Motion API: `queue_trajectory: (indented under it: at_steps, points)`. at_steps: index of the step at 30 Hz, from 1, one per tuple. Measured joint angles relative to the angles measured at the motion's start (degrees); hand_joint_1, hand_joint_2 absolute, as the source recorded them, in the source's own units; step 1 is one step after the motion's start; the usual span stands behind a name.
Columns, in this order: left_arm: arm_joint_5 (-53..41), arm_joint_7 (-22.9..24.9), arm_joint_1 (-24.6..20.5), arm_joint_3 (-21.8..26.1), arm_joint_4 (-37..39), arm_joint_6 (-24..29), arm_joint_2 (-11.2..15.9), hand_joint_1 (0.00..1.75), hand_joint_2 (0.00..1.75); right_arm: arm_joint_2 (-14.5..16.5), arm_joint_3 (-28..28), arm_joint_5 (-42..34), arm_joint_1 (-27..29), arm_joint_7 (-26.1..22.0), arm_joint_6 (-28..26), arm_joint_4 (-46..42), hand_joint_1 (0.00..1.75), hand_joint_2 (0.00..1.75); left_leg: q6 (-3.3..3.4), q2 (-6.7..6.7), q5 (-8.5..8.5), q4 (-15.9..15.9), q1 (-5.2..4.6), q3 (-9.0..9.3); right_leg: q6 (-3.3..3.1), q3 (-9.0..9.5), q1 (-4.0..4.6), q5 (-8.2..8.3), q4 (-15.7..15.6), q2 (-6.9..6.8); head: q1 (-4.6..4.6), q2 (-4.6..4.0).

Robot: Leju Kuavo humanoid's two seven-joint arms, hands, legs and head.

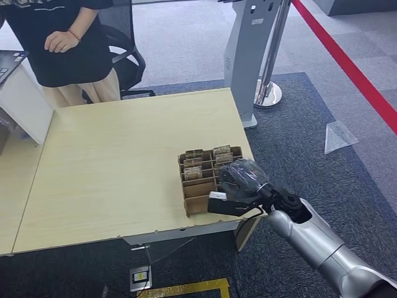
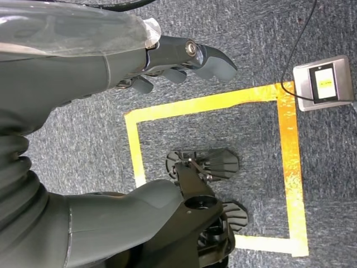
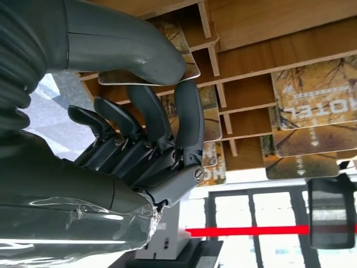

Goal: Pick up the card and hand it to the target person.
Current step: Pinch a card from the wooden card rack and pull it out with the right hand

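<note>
While the right hand [image 1: 237, 186] hovers over the near end of the slotted cardboard rack [image 1: 196, 200], its thumb and a finger pinch the edge of one card [image 3: 168, 75], so that card sits between its fingertips, apparently still partly in its slot. Other cards [image 1: 193, 169] stand on edge in compartments just beyond the hand, likely so each can be pinched alone. Hanging over the carpet with its fingers loose, the left hand [image 2: 168, 61] holds nothing, and the person [image 1: 70, 43] waits at the table's far edge.
</note>
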Motion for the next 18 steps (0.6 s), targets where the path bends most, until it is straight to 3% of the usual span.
queue_trajectory:
  at_steps: [18]
  points:
    - [0.4,0.7,-0.5,-0.8,0.0,-0.5,-0.4,0.0,1.75,-4.5,4.5,-2.7,-7.7,-7.3,10.2,-0.3,1.75,1.75,0.0,0.0,0.0,0.0,0.0,0.0,0.0,0.0,0.0,0.0,0.0,0.0,0.01,0.0]
